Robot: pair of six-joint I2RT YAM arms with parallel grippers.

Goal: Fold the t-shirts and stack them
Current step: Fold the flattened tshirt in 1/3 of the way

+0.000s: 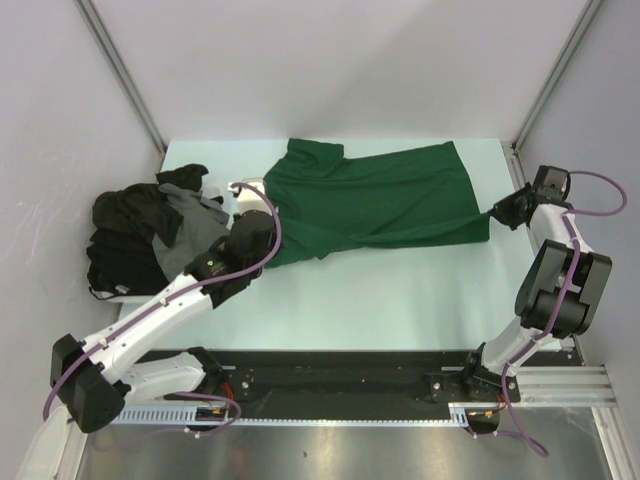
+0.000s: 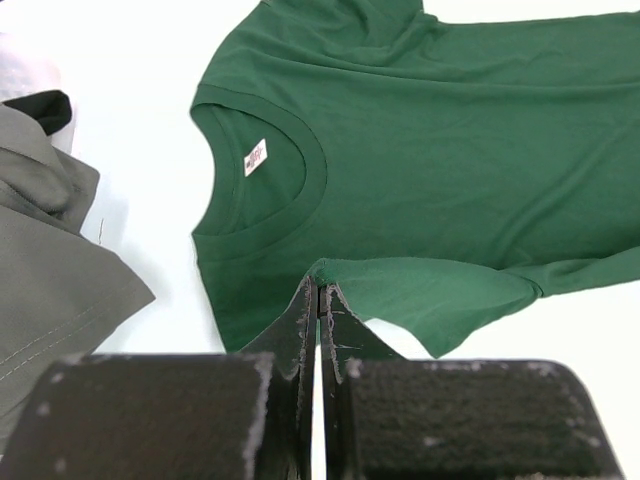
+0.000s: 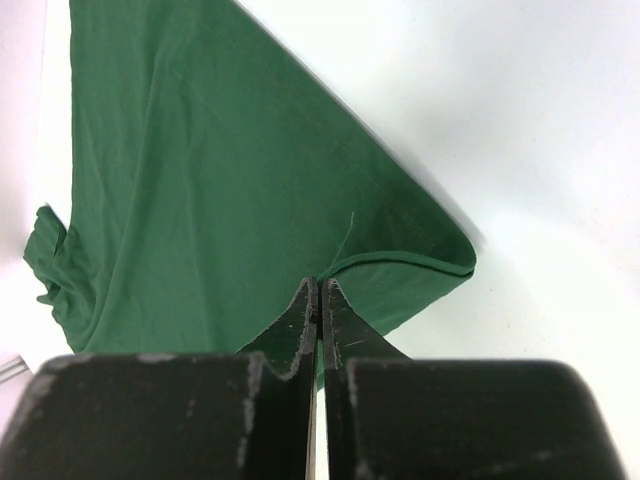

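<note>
A dark green t-shirt (image 1: 380,195) lies spread across the table (image 1: 400,300), neck to the left and hem to the right. Its collar with a small white label (image 2: 256,157) shows in the left wrist view. My left gripper (image 1: 255,238) (image 2: 320,285) is shut on a fold of the near sleeve of the green t-shirt (image 2: 450,150). My right gripper (image 1: 497,213) (image 3: 320,285) is shut on the near hem corner of the green t-shirt (image 3: 200,180), which lifts slightly there. Black and grey t-shirts (image 1: 140,235) lie crumpled in a pile at the left.
The grey shirt (image 2: 50,270) of the pile lies just left of my left gripper. White walls close in the table at the back and both sides. The arm bases stand on a black rail (image 1: 330,375) at the near edge.
</note>
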